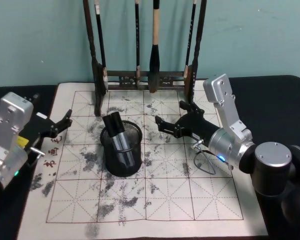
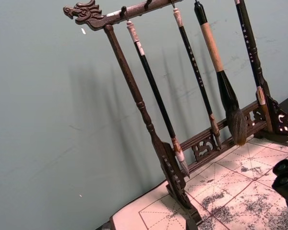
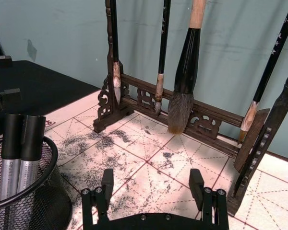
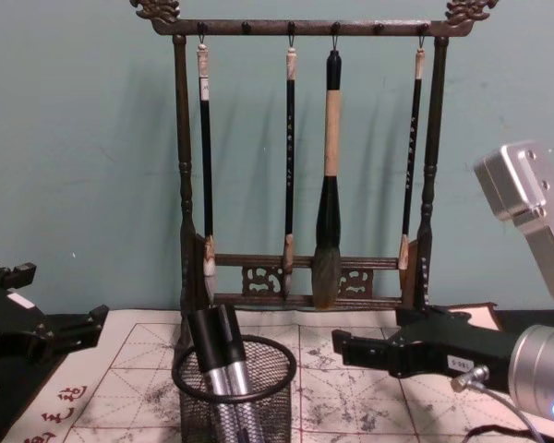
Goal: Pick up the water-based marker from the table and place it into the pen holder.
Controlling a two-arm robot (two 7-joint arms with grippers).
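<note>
The pen holder (image 1: pixel 122 159) is a black wire-mesh cup standing mid-mat on the table (image 1: pixel 190 200). Two water-based markers (image 1: pixel 118 134) with black caps and silver barrels lean side by side inside it. They also show in the chest view, markers (image 4: pixel 218 358) in the pen holder (image 4: pixel 236 404), and in the right wrist view, markers (image 3: pixel 20 152) in the pen holder (image 3: pixel 33 201). My right gripper (image 1: pixel 171 119) hovers just right of the holder, open and empty, its fingers (image 3: pixel 107 184) spread above the mat. My left gripper (image 1: pixel 61 127) stands open and empty left of the holder.
A tall dark wooden brush rack (image 1: pixel 140 77) with several hanging brushes (image 4: pixel 329 231) stands along the mat's far edge, close behind the holder. The mat carries grey ink stains and red characters (image 1: pixel 53 151) at its left side. Dark table borders the mat on both sides.
</note>
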